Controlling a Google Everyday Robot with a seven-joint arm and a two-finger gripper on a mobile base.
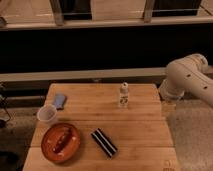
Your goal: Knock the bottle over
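- Toward the back of the light wooden slatted table (140, 131), right of centre, the small clear plastic bottle with a white cap and dark label band (123, 95) is seen standing upright.
- Nothing is touching it; bare wood is seen all around its base.
- Over at the table's right edge, the thick white robot arm (187, 75) is bent downward, and the gripper (169, 107) is made out well above the tabletop, well apart from the bottle.
- Whether that gripper is wide or narrow cannot be told from this view; nothing is seen held in it.
- On the left side, a translucent plastic cup (47, 114) is placed near the edge, with a small flat blue object (60, 101) just behind it.
- At the front left, a round orange-brown plate (75, 134) with some food on it is noted, and a black oblong packet with pale stripes (104, 142) is laid at an angle beside it.
- Progress, as judged: nothing of the knock-over is done yet.
- What is left: the gap to the bottle must be closed from the right, and a sideways push given, probably high on the body, until it is tipped flat.
- The path from the right looks unobstructed, so the cup and plate should not be disturbed.
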